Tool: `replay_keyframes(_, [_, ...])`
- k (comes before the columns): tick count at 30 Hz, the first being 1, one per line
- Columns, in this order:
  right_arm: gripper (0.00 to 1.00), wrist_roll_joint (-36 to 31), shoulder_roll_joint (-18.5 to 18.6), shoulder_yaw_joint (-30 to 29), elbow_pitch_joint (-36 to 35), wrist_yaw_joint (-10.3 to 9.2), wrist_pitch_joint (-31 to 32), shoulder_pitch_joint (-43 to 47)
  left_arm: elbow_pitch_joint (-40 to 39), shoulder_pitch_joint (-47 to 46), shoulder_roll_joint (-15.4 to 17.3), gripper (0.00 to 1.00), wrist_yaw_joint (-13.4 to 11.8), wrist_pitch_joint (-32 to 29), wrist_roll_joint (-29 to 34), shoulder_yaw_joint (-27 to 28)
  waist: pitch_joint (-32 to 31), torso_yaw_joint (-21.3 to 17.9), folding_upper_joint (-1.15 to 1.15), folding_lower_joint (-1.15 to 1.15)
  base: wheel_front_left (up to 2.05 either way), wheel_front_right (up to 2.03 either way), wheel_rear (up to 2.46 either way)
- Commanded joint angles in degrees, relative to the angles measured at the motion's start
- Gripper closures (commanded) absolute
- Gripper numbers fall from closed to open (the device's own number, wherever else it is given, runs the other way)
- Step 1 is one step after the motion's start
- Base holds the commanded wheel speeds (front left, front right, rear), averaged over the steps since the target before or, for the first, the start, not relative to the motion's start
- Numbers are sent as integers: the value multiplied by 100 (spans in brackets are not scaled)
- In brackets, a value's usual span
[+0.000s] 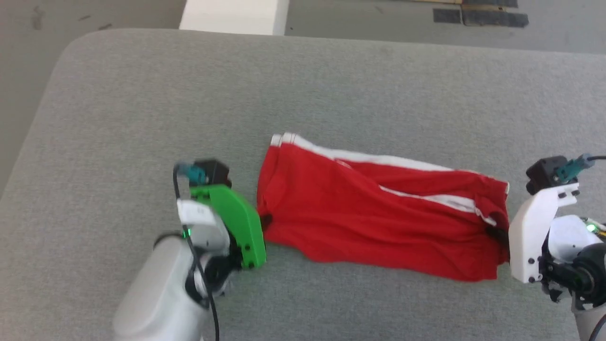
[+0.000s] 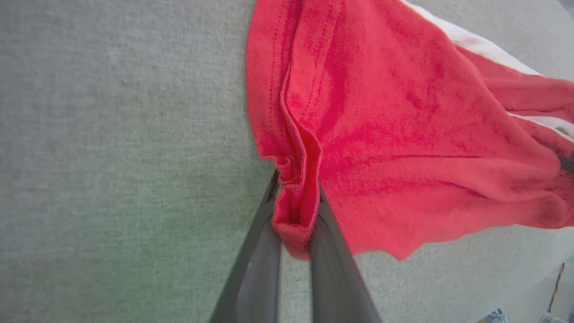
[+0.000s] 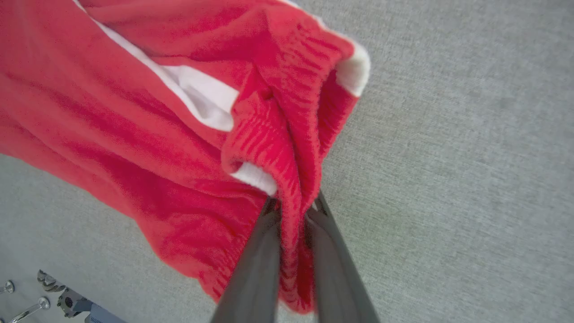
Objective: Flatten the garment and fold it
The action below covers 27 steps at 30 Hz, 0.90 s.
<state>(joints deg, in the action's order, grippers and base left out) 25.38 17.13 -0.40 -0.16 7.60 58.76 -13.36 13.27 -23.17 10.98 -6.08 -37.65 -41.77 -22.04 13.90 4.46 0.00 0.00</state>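
Observation:
The garment (image 1: 374,203), bright red shorts with white side stripes, lies stretched sideways across the grey table (image 1: 142,94). My left gripper (image 1: 265,220) is shut on its left edge. In the left wrist view a bunched fold of the garment (image 2: 381,134) is pinched between the two dark fingers (image 2: 258,251) of that gripper (image 2: 296,179). My right gripper (image 1: 496,233) is shut on the right end. In the right wrist view the ribbed red band of the garment (image 3: 134,112) is clamped in my right gripper (image 3: 293,202), between its fingers (image 3: 255,264).
The table's rounded far-left corner (image 1: 75,42) drops to a grey floor (image 1: 28,71). A white block (image 1: 234,16) stands beyond the far edge, and dark patches (image 1: 478,16) mark the floor at the top right. Metal parts (image 3: 49,291) show below the table edge in the right wrist view.

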Motion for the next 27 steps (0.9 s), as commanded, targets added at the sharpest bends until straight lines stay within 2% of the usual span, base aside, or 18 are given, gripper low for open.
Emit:
replay_keyframes(1, [100, 44, 20, 8, 48, -11, 24, 85, -58, 206, -3, 100, -77, 45, -51, 28, -71, 58, 0, 0, 0, 0, 0])
replay_keyframes(11, [100, -22, -4, 89, 331, -11, -37, 168, 24, 689, -62, 100, -280, 246, -90, 60, -102, 50, 0, 0, 0, 0, 0])
replay_keyframes(12, [100, -28, -8, 90, 354, -11, -52, 165, 30, 692, -77, 82, -289, 273, -106, 79, -100, 49, 0, 0, 0, 0, 0])
replay_keyframes(13, [100, -39, -21, 80, 381, -11, -86, 159, 37, 694, -86, 27, -297, 294, -116, 93, -104, 45, 0, 0, 0, 0, 0])
replay_keyframes(14, [100, -51, -39, 66, 392, -11, -146, 148, 35, 692, -82, 0, -311, 323, -112, 109, -108, 41, 0, 0, 0, 0, 0])
replay_keyframes(15, [75, -64, -56, 63, 412, -11, -207, 140, 36, 694, -73, 0, -321, 334, -116, 125, -116, 37, 0, 0, 0, 0, 0])
replay_keyframes(16, [27, -77, -57, 84, 429, -11, -245, 136, 38, 700, -59, 0, -333, 339, -120, 141, -132, 34, 0, 0, 0, 0, 0])
replay_keyframes(17, [0, -84, -59, 95, 444, -11, -292, 136, 35, 710, -42, 0, -345, 340, -122, 154, -150, 31, 0, 0, 0, 0, 0])
replay_keyframes(27, [0, 55, -181, -46, 450, -11, -745, 323, -541, 1029, 245, 0, -537, 565, -165, 509, -539, 4, 0, 0, 0, 0, 0])
